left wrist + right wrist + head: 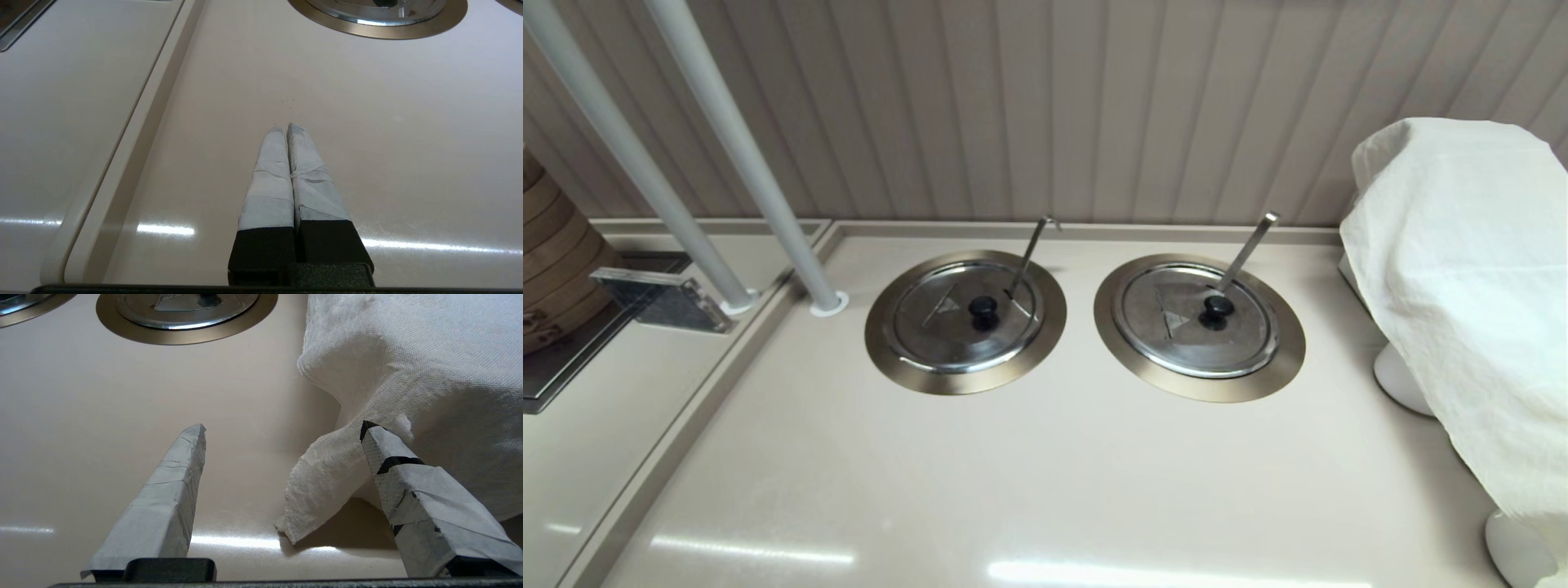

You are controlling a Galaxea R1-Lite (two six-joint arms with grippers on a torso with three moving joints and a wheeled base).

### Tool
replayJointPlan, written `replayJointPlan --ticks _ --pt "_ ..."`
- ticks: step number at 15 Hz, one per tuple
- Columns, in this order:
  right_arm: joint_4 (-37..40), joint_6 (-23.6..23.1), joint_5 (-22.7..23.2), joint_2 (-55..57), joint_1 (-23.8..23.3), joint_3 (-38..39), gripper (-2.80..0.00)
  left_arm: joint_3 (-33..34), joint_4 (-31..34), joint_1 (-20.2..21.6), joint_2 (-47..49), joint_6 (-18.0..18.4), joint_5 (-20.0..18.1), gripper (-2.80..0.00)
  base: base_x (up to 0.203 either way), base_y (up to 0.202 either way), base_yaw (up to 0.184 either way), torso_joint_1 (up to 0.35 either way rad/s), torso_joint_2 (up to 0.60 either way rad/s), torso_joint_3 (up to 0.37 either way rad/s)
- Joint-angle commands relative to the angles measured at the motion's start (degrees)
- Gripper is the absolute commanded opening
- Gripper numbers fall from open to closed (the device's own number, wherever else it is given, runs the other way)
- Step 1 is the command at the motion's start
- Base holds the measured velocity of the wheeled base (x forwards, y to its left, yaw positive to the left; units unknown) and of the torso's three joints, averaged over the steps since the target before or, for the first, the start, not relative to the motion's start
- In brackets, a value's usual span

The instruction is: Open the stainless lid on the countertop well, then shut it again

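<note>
The stainless lid (931,327) lies shut on the left countertop well (964,382), a wide bronze-steel ring. It has a black knob (983,308). A thin hook-tipped rod (1031,253) pokes out through its edge notch. Neither gripper shows in the head view. My left gripper (285,127) is shut on nothing above bare counter, well short of that ring (380,32) and the lid's rim (367,15). My right gripper (284,428) is open, low over the counter, with a cloth corner hanging between its fingers.
The twin lid (1176,327) with a flat straight handle (1250,249) sits in the right ring (1201,388). A white cloth (1462,269) drapes something at the right. Two grey posts (752,163), a raised ledge (686,425) and a bamboo steamer (547,253) stand at the left.
</note>
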Motion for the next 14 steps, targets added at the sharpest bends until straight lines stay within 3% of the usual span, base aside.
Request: replayJointPlan --ticks 1,14 --pt "0.0 0.0 0.1 0.0 0.0 0.0 0.0 0.1 0.0 0.0 0.1 0.0 0.0 -2.8 0.0 0.0 0.0 0.0 0.0 0.0" --pt "-0.1 -0.1 0.0 0.0 0.0 0.0 0.0 0.1 0.0 0.0 0.1 0.0 0.0 -2.8 0.0 0.0 0.0 0.0 0.0 0.0"
